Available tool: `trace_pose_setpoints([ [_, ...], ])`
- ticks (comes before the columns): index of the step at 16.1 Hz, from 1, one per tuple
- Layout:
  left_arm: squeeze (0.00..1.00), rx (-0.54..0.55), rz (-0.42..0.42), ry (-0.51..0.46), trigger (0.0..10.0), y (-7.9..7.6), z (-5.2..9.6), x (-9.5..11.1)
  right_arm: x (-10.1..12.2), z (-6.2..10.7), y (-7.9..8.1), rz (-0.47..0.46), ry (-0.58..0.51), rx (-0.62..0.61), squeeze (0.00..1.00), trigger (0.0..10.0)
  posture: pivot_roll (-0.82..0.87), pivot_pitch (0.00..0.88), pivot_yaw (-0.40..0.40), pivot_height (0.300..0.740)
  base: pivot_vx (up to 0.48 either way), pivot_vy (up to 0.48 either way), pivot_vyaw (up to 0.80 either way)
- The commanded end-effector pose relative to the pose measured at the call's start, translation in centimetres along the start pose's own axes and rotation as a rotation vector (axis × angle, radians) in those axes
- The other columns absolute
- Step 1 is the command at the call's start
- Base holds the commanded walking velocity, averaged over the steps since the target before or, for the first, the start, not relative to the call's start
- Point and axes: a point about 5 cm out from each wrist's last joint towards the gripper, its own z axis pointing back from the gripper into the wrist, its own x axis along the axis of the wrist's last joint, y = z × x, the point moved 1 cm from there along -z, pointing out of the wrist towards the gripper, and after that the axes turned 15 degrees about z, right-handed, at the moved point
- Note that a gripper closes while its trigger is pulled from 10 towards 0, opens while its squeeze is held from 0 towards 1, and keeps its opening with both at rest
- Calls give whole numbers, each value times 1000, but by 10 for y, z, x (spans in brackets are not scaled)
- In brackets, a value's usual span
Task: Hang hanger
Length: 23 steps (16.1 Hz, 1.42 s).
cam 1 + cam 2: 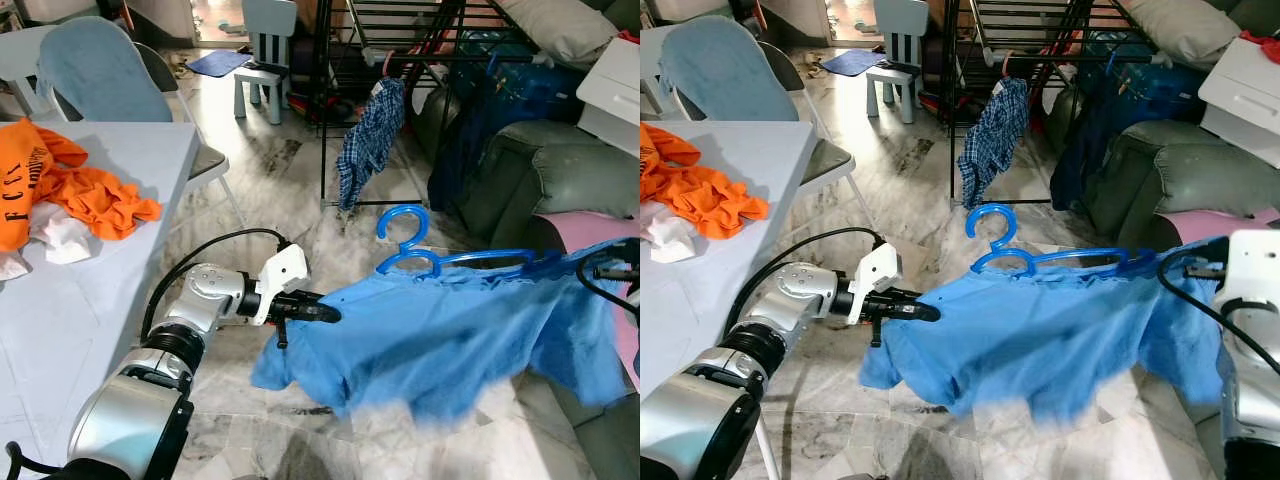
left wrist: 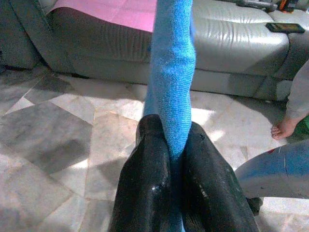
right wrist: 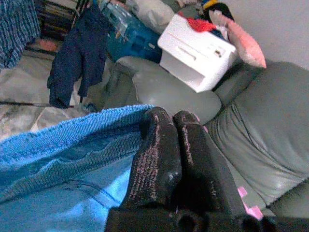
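Note:
A blue shirt (image 1: 450,340) hangs stretched between my two grippers above the marble floor. A blue plastic hanger (image 1: 405,238) sits in its neck, with the hook standing up above the collar. My left gripper (image 1: 325,312) is shut on the shirt's left edge, and the cloth (image 2: 171,63) runs out from between the black fingers (image 2: 145,169). My right gripper (image 1: 1190,258) is shut at the shirt's right shoulder, where the ribbed edge (image 3: 72,123) meets its fingertips (image 3: 157,125). A black drying rack (image 1: 400,40) stands behind, with a plaid shirt (image 1: 370,135) hanging on it.
A white table (image 1: 90,300) on my left carries an orange garment (image 1: 70,185). Chairs (image 1: 100,70) stand behind it. A grey sofa (image 1: 540,170) with a pink cloth (image 1: 590,230) and a white drawer box (image 3: 198,50) is on the right. A person's foot (image 2: 285,128) rests near the sofa.

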Motion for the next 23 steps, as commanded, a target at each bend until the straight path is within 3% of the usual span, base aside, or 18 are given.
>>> trace_pose_setpoints([
  [1,0,9,-63,15,0,2,2,9,-3,0,-11,-22,12,-42,0,0,11,0,-61,740,0,0,0],
  [5,0,-3,-114,90,0,-4,-8,-3,14,-7,-13,-108,-25,-56,0,0,9,0,-61,740,0,0,0],
  [6,0,16,-77,70,0,-3,-11,-4,20,-7,-10,-106,-38,-44,0,0,10,0,-64,740,0,0,0],
  [10,0,213,-59,88,0,4,-23,-14,44,-6,-4,-134,-99,7,0,0,1,0,-60,740,0,0,0],
  [12,0,258,-76,99,0,5,-27,-14,50,-5,1,-147,-115,32,0,0,1,0,-60,740,0,0,0],
  [15,0,319,-48,64,0,4,-42,-8,68,2,28,-168,-178,165,0,0,2,0,-62,740,0,0,0],
  [18,0,461,31,-49,0,9,-51,9,65,14,64,-123,-170,336,0,0,5,0,-62,740,0,0,0],
  [19,0,491,46,-67,0,11,-51,12,63,16,69,-126,-165,356,0,0,5,0,-62,740,0,0,0],
  [22,0,583,112,-134,0,17,-49,20,60,37,102,-140,-166,545,0,0,4,0,-58,740,0,0,0],
  [23,0,614,138,-168,0,19,-48,25,57,53,121,-133,-166,697,0,0,3,0,-58,740,0,0,0],
])
